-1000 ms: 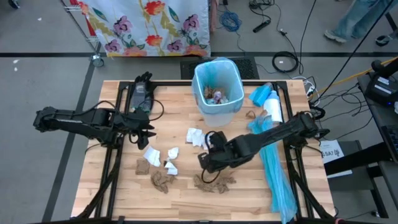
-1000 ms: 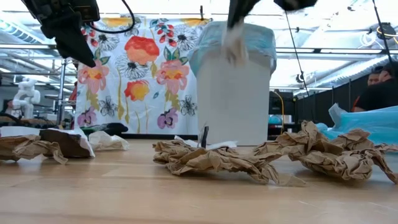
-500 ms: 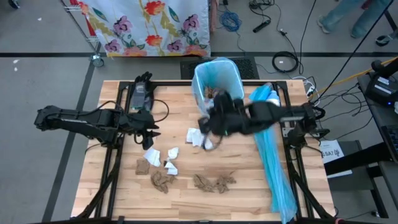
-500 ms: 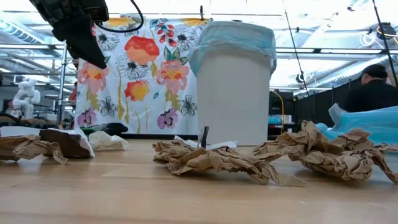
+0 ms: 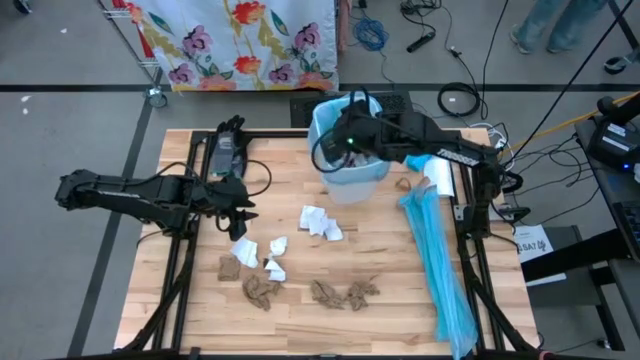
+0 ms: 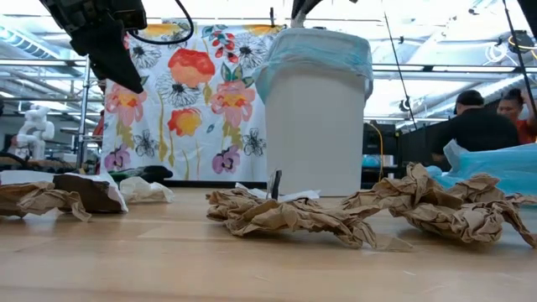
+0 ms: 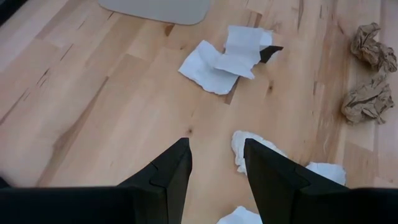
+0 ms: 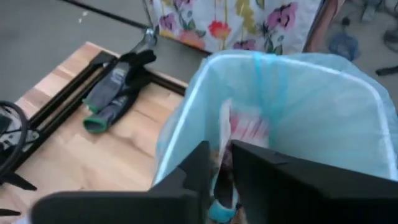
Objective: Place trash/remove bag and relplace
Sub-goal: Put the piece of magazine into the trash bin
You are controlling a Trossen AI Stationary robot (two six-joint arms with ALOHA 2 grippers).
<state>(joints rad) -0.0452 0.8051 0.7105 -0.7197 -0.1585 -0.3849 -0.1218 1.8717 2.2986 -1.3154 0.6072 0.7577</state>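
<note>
Brown crumpled paper scraps lie nearest, white tissue farther in on the wooden table. Left gripper hovers mid-left, fingers spread and empty. Farthest, right gripper hangs over the blue-lined bin; whether its fingers are parted I cannot tell.

Floral cloth at 12 o'clock beyond the table; dark gloves at 10; long light-blue plastic sheets at 3–4; cables on floor.
</note>
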